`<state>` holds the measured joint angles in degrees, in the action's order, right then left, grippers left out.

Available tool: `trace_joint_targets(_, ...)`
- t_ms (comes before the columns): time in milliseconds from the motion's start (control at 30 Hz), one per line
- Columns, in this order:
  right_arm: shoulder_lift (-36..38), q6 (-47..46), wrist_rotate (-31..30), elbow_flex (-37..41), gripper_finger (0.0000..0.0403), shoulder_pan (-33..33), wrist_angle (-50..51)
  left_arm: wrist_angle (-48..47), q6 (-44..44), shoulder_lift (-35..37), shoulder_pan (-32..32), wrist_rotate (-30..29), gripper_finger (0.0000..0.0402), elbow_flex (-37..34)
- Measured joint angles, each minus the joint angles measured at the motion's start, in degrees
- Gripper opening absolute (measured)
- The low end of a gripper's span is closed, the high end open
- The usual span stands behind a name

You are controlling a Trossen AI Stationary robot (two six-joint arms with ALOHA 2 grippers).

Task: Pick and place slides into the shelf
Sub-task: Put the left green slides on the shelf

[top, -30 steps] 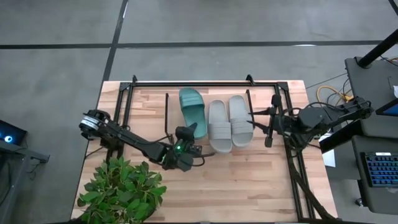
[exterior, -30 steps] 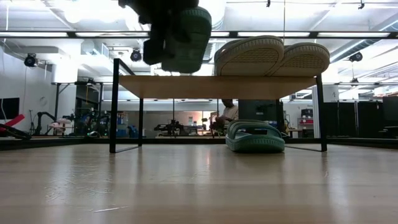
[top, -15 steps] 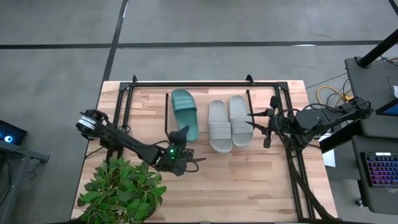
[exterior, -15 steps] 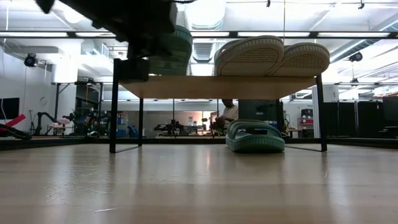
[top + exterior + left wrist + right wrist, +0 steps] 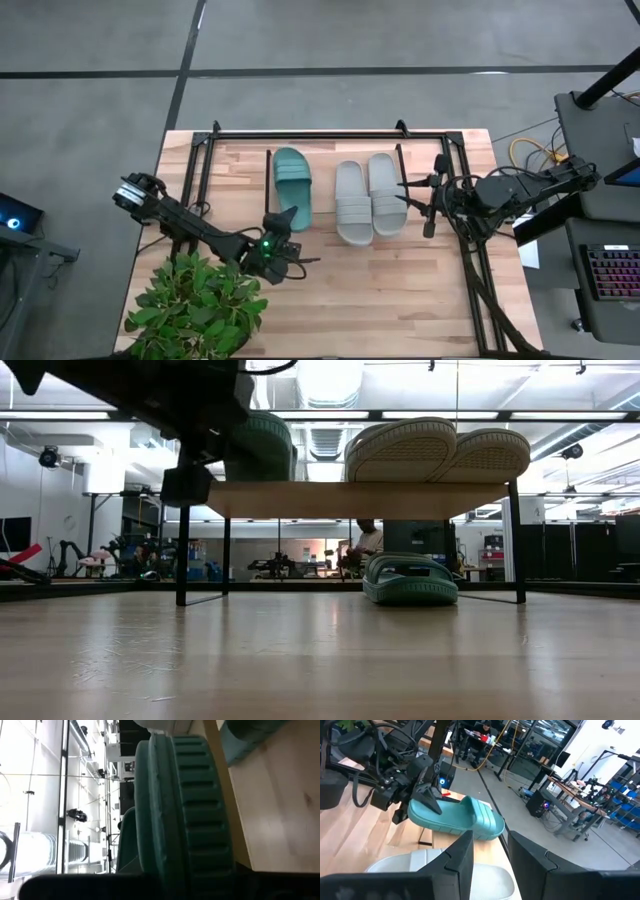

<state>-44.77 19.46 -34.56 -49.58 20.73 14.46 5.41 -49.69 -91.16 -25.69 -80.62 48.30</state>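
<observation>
My left gripper (image 5: 283,224) is shut on a teal slide (image 5: 292,183), which lies lengthwise over the left part of the shelf (image 5: 400,500). In the low view its sole (image 5: 262,452) reaches down to the top board. Two pale grey slides (image 5: 367,198) lie side by side on the shelf top, to the right of the teal one. A second teal slide (image 5: 410,580) sits on the table under the shelf. My right gripper (image 5: 408,192) hovers open just right of the grey slides, holding nothing. My left gripper holds the teal slide by its near end (image 5: 416,811), pinched between one finger on the footbed (image 5: 427,795) and one under the sole. The fingers come roughly level from the table's near side, along the slide. The slide lies about level, reaching away over the shelf top.
A leafy potted plant (image 5: 195,305) fills the table's near left corner, close behind my left arm. Black frame rails (image 5: 330,133) run along the far and side edges of the table. Bare wood lies in front of the shelf. A person (image 5: 370,540) sits far behind.
My left gripper has drawn toward the table's left and near edges and come down, still shut on the teal slide. The slide has shifted left away from the grey pair, straightened from a slant, and sunk to the shelf top. My right gripper has kept still.
</observation>
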Motion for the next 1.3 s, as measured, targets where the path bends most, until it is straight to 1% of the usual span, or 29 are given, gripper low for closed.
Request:
trace_joint_targets(300, 0.0, 0.0, 0.0, 0.3, 0.0111, 0.0, 0.1, 0.1, 0.1, 0.5, 0.0, -0.4, 0.0042, -2.3)
trace_joint_targets(533, 0.0, 0.1, 0.0, 0.5, 0.0111, 0.0, 0.1, 1.6, -0.1, 0.5, 0.0, -0.4, 0.0042, -2.1)
trace_joint_targets(700, 0.0, 0.1, 0.0, 0.5, 0.0111, 0.0, 0.1, 2.2, -0.2, 0.5, 0.0, 1.0, 0.0042, -1.8)
trace_joint_targets(867, 0.0, 0.3, 0.0, 0.6, 0.0111, 0.0, 0.2, 5.1, -0.4, 0.5, 0.0, 1.4, 0.0042, -1.7)
trace_joint_targets(1033, 0.0, 0.7, 0.0, 0.7, 0.0111, 0.0, 0.2, 9.3, -0.4, 0.5, 0.4, 5.5, 0.0042, -1.7)
trace_joint_targets(1233, 0.0, 0.8, 0.0, 0.7, 0.0111, 0.0, 0.3, 12.2, -1.1, 0.5, 1.5, 5.3, 0.0042, -1.3)
trace_joint_targets(1300, 0.0, 1.1, 0.0, 0.7, 0.0111, 0.0, 0.3, 14.4, -3.7, 0.5, 1.6, 5.2, 0.0042, -1.3)
